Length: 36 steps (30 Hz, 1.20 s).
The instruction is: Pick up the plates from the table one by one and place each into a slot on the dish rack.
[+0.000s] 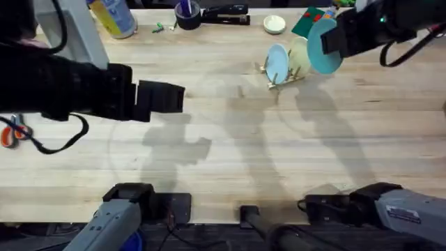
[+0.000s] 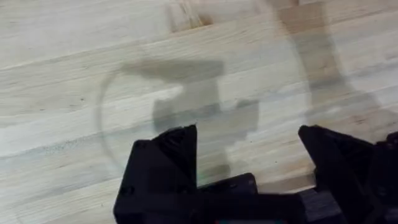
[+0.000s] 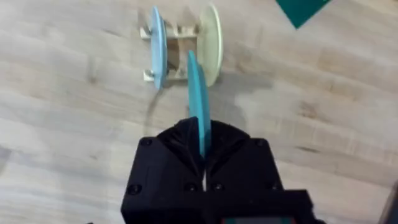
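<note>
My right gripper (image 1: 336, 42) (image 3: 203, 142) is shut on the rim of a bright turquoise plate (image 1: 323, 46) (image 3: 198, 102), held on edge just above and beside the dish rack (image 1: 284, 75) (image 3: 177, 55). The small light-wood rack holds two plates upright: a pale blue plate (image 1: 277, 63) (image 3: 158, 46) and a cream plate (image 1: 300, 56) (image 3: 213, 43). In the right wrist view the turquoise plate lines up with the gap between them. My left gripper (image 1: 164, 97) (image 2: 249, 155) hangs open over bare table (image 1: 230, 153) at the left, holding nothing.
Along the far edge stand a yellow-and-blue container (image 1: 115, 15), a dark cup (image 1: 187, 14), a black stapler (image 1: 226, 14), a small white dish (image 1: 274, 24) and a green baseplate (image 1: 306, 21) (image 3: 305, 9). Orange-handled scissors (image 1: 10, 132) lie at the left edge.
</note>
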Each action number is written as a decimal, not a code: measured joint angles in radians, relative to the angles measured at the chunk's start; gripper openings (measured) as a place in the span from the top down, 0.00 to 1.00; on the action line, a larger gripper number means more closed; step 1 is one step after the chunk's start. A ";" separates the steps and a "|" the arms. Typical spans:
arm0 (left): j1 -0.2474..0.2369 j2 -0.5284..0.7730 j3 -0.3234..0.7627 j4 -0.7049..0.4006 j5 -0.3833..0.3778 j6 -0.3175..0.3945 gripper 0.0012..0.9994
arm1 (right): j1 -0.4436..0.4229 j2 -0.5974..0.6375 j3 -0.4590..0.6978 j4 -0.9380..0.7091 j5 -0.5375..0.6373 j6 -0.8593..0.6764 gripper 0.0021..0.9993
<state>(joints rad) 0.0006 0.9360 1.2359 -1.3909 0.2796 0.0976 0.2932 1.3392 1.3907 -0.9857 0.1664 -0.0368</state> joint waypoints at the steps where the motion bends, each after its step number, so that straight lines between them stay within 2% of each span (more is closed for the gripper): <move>1: 0.000 0.000 0.006 -0.008 -0.009 0.005 0.00 | -0.007 0.001 0.000 0.012 -0.009 -0.010 0.97; 10: 0.000 0.000 0.036 -0.068 -0.049 0.027 0.00 | -0.041 0.095 0.027 0.083 -0.050 -0.063 0.97; 21: 0.000 0.008 0.050 -0.068 -0.068 0.030 0.00 | -0.043 0.301 0.199 0.089 -0.056 -0.085 0.97; 26: 0.000 0.008 0.050 -0.068 -0.068 0.030 0.00 | -0.056 0.376 0.243 0.090 -0.056 -0.091 0.97; 36: 0.000 0.008 0.050 -0.068 -0.068 0.030 0.00 | -0.067 0.396 0.246 0.048 -0.058 -0.060 0.97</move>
<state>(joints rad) 0.0006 0.9443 1.2861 -1.4593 0.2119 0.1280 0.2259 1.7348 1.6363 -0.9376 0.1081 -0.0965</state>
